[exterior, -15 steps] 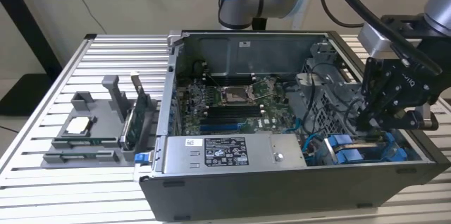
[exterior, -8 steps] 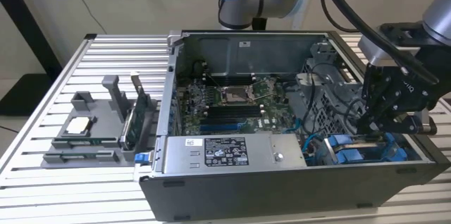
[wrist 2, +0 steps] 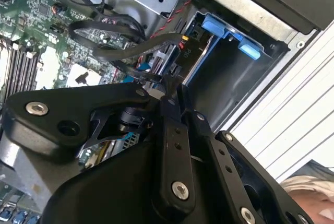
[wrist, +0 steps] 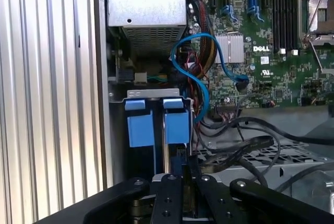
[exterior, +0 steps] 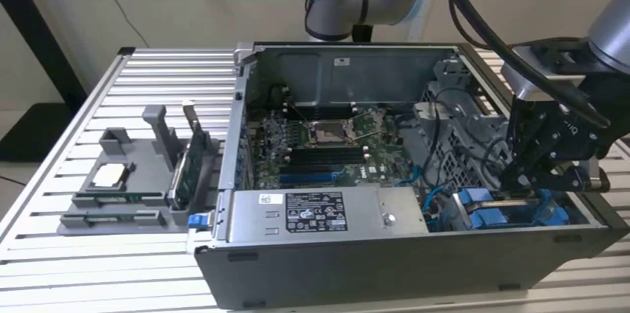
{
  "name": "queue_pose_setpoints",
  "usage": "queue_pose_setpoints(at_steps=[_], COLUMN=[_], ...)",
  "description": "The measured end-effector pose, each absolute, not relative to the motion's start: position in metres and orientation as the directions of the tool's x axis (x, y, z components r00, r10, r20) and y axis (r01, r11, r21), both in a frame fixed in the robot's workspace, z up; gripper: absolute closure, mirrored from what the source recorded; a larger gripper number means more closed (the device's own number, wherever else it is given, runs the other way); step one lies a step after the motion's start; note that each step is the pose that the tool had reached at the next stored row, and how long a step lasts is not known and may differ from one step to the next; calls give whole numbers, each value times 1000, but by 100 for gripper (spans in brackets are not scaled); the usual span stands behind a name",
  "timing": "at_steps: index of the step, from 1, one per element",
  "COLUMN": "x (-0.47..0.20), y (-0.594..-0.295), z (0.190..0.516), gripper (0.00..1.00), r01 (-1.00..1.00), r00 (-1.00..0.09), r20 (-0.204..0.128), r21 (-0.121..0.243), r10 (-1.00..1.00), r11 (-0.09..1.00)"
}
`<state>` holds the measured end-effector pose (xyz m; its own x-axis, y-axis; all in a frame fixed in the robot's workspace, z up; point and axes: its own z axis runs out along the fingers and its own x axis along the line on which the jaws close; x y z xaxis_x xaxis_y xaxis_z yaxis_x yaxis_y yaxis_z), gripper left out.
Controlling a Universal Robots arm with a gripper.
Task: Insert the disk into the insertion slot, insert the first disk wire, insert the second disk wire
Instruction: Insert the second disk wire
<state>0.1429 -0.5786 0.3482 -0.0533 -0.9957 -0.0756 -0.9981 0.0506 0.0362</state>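
Blue-railed slot (exterior: 507, 210) in the case's (exterior: 394, 269) front corner, at the exterior view's right, my gripper (exterior: 520, 180) right over it.
My fingers (wrist: 172, 182) are pinched nearly shut on something thin by a black cable (wrist 2: 125, 38), can't tell what. Blue tabs (wrist: 156, 122) show just beside them.

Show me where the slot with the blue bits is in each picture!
Exterior view: the insertion slot is in the case's near corner, at the exterior view's right.
Second wrist view: the insertion slot lies between the cables and the slatted table.
First wrist view: the insertion slot lies next to the slatted table.
Shared landmark: the green motherboard.
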Motion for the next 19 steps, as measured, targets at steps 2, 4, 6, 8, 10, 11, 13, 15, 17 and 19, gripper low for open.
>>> queue_pose_setpoints(at_steps=[2, 4, 6, 8, 10, 11, 13, 15, 17, 19], x=[143, 144, 144, 144, 144, 144, 144, 144, 144, 144], y=[-578, -578, -578, -578, -577, -577, -577, -577, -577, -577], z=[347, 347, 347, 347, 347, 347, 347, 346, 346, 345], gripper=[84, 84, 84, 84, 84, 84, 84, 84, 84, 84], r01=[-998, -998, -998, -999, -999, -999, -999, -999, -999, -999], r00=[-50, -49, -48, -47, -47, -46, -46, -46, -46, -45], r20=[-76, -76, -76, -76, -76, -76, -76, -77, -77, -77], r21=[33, 32, 32, 29, 23, 20, 15, 13, 10, 7], r10=[-996, -996, -996, -996, -996, -996, -996, -996, -996, -996], r11=[48, 47, 46, 45, 45, 45, 45, 45, 45, 45])
